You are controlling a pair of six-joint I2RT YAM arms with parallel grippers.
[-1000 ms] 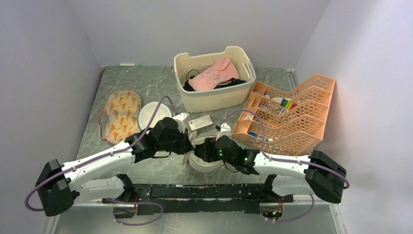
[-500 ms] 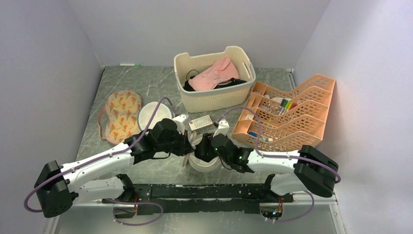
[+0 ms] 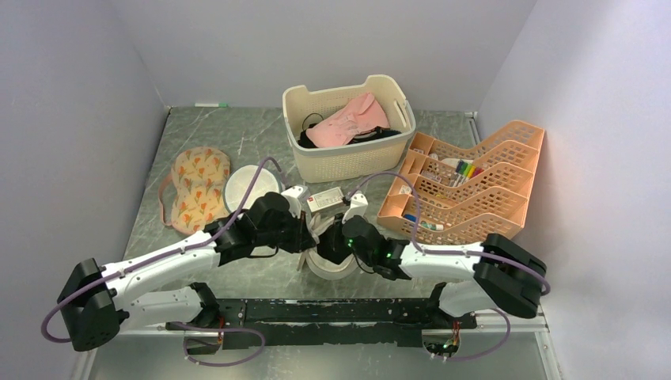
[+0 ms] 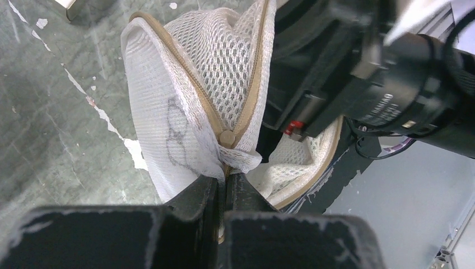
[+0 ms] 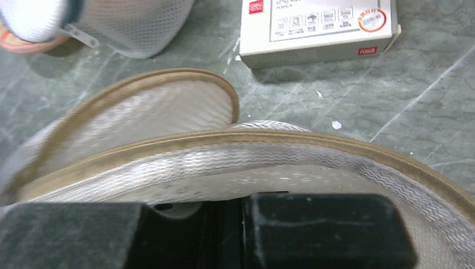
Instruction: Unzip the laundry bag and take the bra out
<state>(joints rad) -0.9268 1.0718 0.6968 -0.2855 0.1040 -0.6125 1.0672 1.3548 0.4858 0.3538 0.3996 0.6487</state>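
While left gripper [image 4: 225,184] pinches the mesh laundry bag [image 4: 168,112], right gripper [image 5: 242,206] clamps its tan rim.

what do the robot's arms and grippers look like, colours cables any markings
Both the left arm and right arm have white links with chunky black joint housings. A purple cable loops along each. Small green lights glow on the right arm's wrist. The left gripper and right gripper have blocky matte-black fingers, scuffed pale at the edges.
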